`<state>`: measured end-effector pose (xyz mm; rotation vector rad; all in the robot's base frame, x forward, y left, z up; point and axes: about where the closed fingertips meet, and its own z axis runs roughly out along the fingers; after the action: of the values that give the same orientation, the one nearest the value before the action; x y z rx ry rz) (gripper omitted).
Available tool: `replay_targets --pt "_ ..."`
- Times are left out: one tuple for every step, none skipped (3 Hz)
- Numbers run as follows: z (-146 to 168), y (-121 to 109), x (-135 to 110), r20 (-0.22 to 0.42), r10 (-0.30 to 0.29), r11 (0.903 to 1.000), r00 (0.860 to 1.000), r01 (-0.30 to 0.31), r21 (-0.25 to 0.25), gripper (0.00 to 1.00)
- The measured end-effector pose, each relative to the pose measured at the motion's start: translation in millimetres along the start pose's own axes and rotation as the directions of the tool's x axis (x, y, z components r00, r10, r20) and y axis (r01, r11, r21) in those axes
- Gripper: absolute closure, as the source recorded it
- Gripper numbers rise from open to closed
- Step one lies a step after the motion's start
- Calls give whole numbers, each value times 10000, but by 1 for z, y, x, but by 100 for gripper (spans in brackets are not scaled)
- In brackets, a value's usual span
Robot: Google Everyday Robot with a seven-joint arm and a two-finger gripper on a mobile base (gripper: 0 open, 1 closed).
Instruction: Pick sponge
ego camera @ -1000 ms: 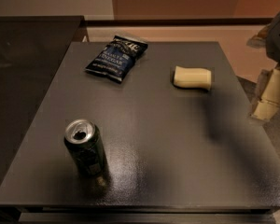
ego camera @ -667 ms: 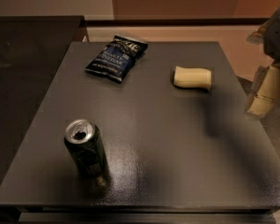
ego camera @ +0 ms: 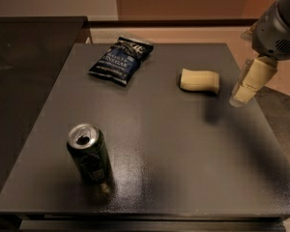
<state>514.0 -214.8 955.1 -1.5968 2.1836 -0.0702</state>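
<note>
One sponge (ego camera: 199, 80) at about 1 o'clock on the table (ego camera: 174, 144), with the gripper (ego camera: 242, 92) hanging off its 3 o'clock side, close but not touching.
The gripper is wide apart. If it comes in low from 3 o'clock, it may shove the light foam toward 9 o'clock instead of straddling it. A bite on only the near end could let the soft block fold, twist or slip out as it lifts. The can (ego camera: 89, 153) at 7 o'clock and the chip bag (ego camera: 121, 59) at 11 o'clock are well apart from that path. Compared with a second ago, the gripper has moved from the table's 3 o'clock edge toward the sponge, while sponge, can and bag lie as they did.
</note>
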Motion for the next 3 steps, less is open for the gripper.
replay_targets --pt "33 -21 -5 665 401 9982 9970 -369 -480 0" --pt "63 -28 -14 1297 707 9917 9890 -558 -1157 0" --pt "89 -31 -23 1827 897 9838 9791 -586 -1694 0"
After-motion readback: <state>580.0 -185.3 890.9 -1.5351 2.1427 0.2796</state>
